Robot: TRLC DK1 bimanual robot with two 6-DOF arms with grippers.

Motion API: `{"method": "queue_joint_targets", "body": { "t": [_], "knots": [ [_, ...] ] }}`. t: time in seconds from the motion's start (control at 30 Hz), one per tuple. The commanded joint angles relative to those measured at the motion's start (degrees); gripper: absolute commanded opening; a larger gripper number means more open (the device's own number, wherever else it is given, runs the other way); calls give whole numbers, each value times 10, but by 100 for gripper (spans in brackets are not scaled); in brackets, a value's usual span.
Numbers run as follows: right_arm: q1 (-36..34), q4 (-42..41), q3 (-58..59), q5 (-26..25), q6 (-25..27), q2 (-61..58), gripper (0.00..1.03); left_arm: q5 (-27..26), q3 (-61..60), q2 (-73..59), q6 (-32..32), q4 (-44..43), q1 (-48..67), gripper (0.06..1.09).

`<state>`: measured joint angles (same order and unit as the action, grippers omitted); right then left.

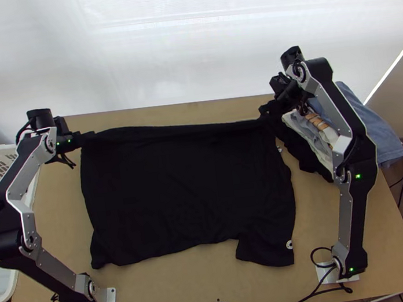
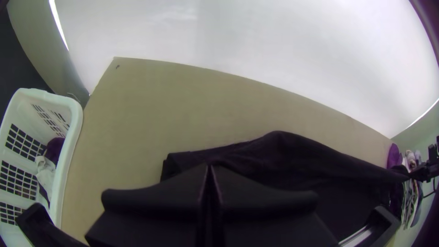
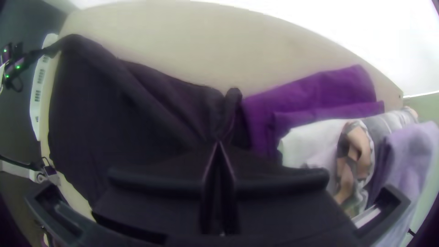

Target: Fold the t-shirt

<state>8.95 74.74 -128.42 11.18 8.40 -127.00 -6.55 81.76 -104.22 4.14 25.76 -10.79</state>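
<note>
T-shirt (image 1: 182,182), black, lies spread on the worktop (image 1: 177,296), its far edge drawn nearly straight. The left end effector (image 1: 87,138) is closed on one far corner, the right end effector (image 1: 265,113) on the other, beside the clothes pile (image 1: 357,111). This looks like the first fold starting; next, both corners should travel nearward together, evenly and taut

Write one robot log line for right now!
black shirt | mostly spread on table | left end effector: holds far edge, left | right end effector: holds far edge, right
</note>
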Motion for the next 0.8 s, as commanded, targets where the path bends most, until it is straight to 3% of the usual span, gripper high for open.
{"method": "queue_joint_targets", "body": {
  "t": [0.0,0.77],
  "knots": [
    [-10,54,4,-31,3,-4,3,-14,-11,12,-26,26,-30,9],
    [-11,99,48,-65,5,-26,3,-29,-122,42,-86,28,-42,9]
  ]
}}
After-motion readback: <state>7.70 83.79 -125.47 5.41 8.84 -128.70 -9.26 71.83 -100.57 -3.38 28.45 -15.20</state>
